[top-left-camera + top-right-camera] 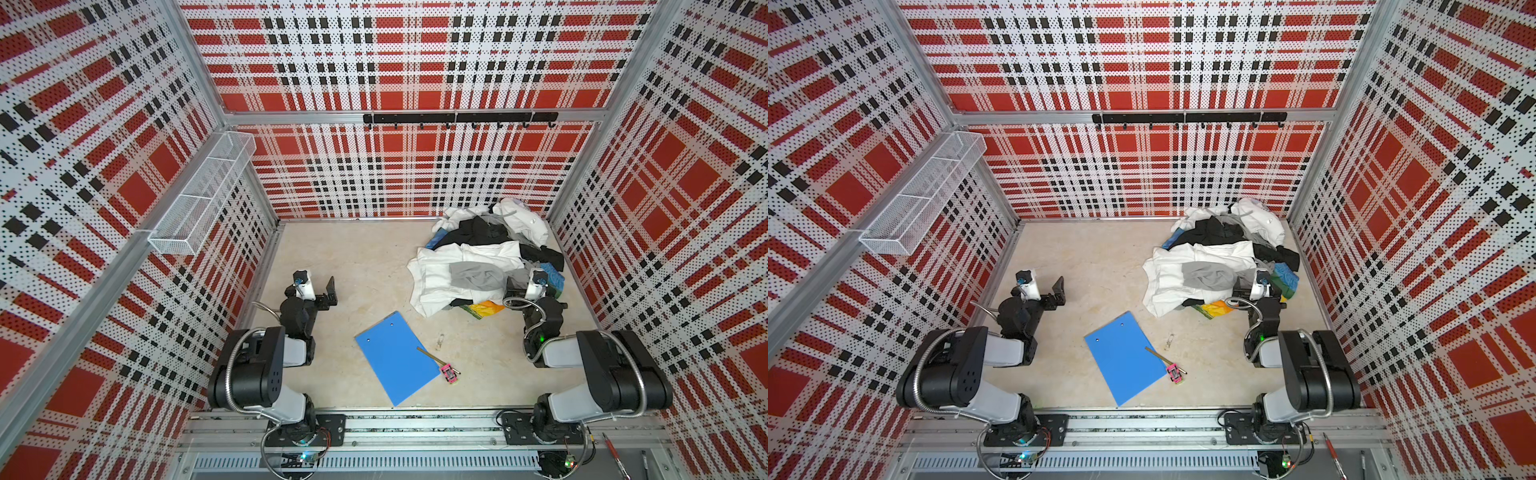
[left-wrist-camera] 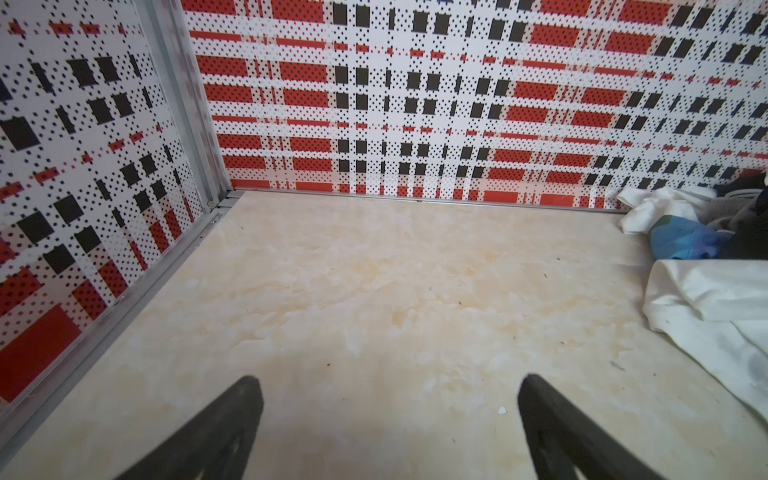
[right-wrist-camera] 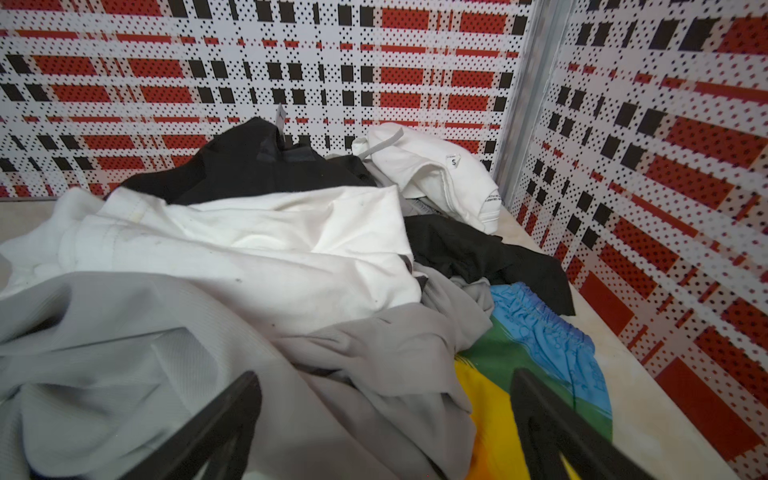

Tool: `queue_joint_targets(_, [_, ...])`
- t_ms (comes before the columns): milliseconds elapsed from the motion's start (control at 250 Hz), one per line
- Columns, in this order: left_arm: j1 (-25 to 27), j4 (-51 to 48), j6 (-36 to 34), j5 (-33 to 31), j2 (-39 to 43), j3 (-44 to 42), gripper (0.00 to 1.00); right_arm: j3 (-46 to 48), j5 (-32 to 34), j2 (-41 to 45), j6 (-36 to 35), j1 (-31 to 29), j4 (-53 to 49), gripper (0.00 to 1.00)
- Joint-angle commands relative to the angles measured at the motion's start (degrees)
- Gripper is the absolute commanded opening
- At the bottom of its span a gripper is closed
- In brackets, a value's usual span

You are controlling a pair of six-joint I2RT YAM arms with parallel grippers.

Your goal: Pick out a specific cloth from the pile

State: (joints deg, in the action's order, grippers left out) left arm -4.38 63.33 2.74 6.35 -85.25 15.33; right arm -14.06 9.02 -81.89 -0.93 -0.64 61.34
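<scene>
The pile of white, black and grey garments fills the back right corner in both top views. The cloth shows only in parts beneath it: a yellow-orange corner at the pile's near edge and a blue-green edge on its right side. In the right wrist view the cloth shows blue, green and yellow beside a grey garment. My right gripper hangs open over the grey garment and the cloth's yellow patch. My left gripper is open over bare floor, well left of the pile.
A flat blue board lies on the floor in the middle front, with a pencil and a small pink toy car at its right edge. A white wire basket hangs on the left wall. A black hook rail runs along the back wall.
</scene>
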Motion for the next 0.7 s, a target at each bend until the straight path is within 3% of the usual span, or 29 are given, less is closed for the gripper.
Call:
queue_joint_targets(0, [1.38, -10.82, 0.24, -1.76, 5.93, 3.68, 0.99, -3.15, 1.86, 8.12, 3.31, 0.12, -10.46, 1.00])
queue_joint_targets(112, [6.69, -19.36, -2.55, -4.75, 11.08, 7.43, 0.99, -6.96, 1.79, 15.17, 8.48, -1.03, -22.29, 1.00])
queue_joint_targets(300, [14.23, -29.68, 8.27, -2.53, 15.69, 16.71, 0.99, -18.87, 11.31, 19.30, 10.42, -9.84, -42.99, 1.00])
queue_joint_targets(440, [20.49, -37.62, 11.05, 0.22, 17.57, 23.99, 0.99, -27.30, 14.84, 16.68, 11.27, -15.81, -53.71, 1.00])
queue_joint_targets(560, [22.88, -46.28, 13.71, 3.35, 18.93, 30.72, 0.99, -31.03, 16.72, 13.14, 9.53, -21.19, -57.50, 1.00])
queue_joint_targets(696, [22.93, -56.55, 15.90, 7.93, 18.78, 39.14, 0.99, -34.45, 11.58, 8.10, 10.76, -22.13, -63.37, 1.00])
